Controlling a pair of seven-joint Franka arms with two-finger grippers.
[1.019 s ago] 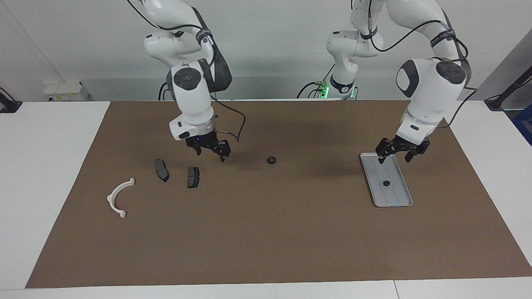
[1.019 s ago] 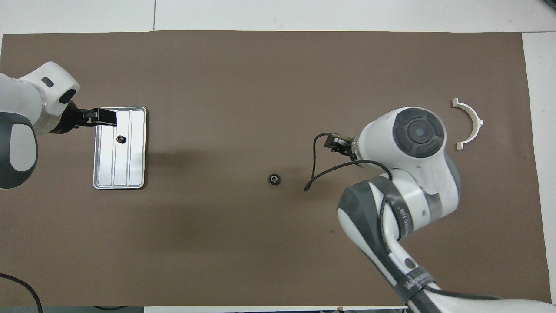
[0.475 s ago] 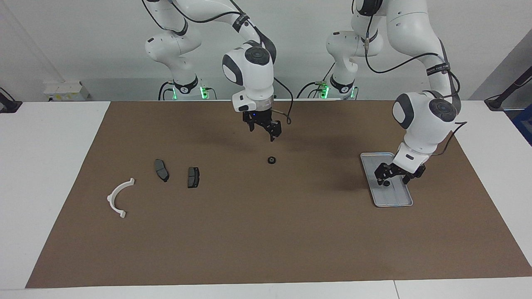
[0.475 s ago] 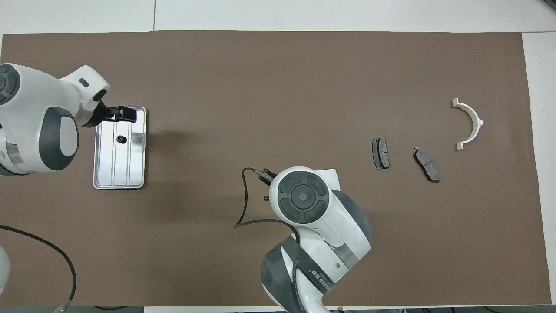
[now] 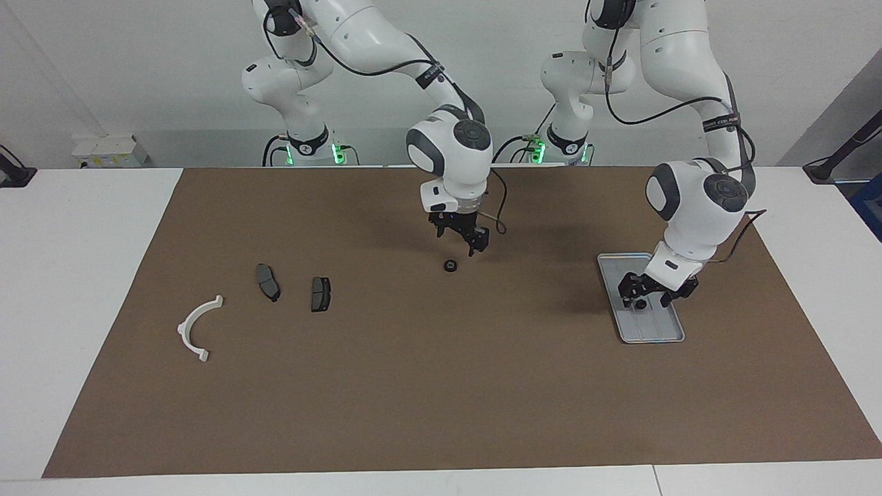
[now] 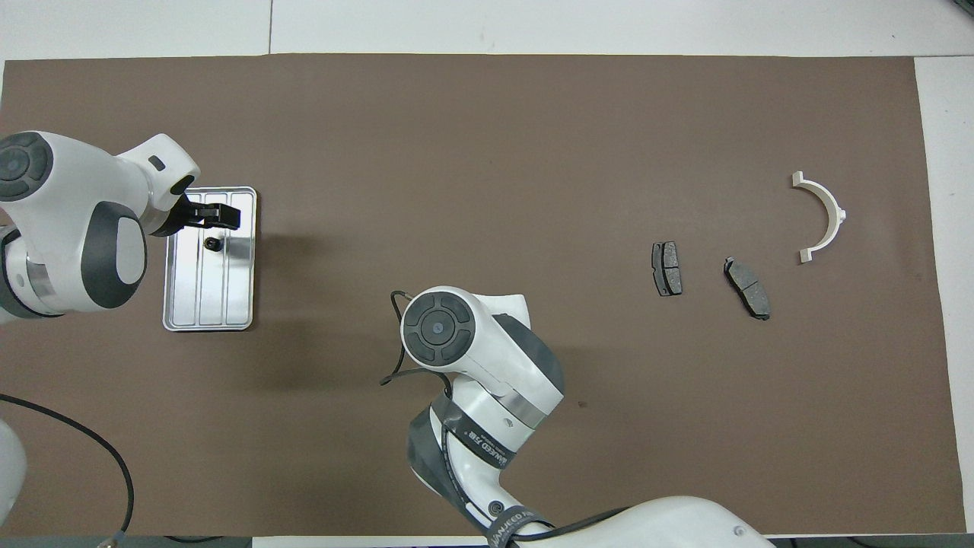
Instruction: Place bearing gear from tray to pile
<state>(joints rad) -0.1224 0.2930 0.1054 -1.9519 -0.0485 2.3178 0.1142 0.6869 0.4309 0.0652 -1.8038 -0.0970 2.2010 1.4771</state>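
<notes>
A small black bearing gear (image 5: 640, 303) lies on the silver tray (image 5: 654, 339) at the left arm's end; it also shows in the overhead view (image 6: 212, 243) on the tray (image 6: 209, 297). My left gripper (image 5: 646, 297) is open, low over the tray, with its fingers above and just beside this gear. A second black gear (image 5: 450, 265) lies on the mat at mid table. My right gripper (image 5: 460, 241) is open just above it. The pile lies at the right arm's end: a white half-ring bracket (image 5: 200, 327) and two dark brake pads (image 5: 268, 282) (image 5: 320, 293).
A brown mat (image 5: 441, 386) covers the table. In the overhead view the right arm's wrist (image 6: 456, 335) hides the mid-table gear. The bracket (image 6: 822, 217) and the pads (image 6: 666, 268) (image 6: 747, 277) show there uncovered.
My right gripper has swung from over the brake pads to over the mid-table gear and come down. My left gripper has moved along the tray and come down toward the gear there.
</notes>
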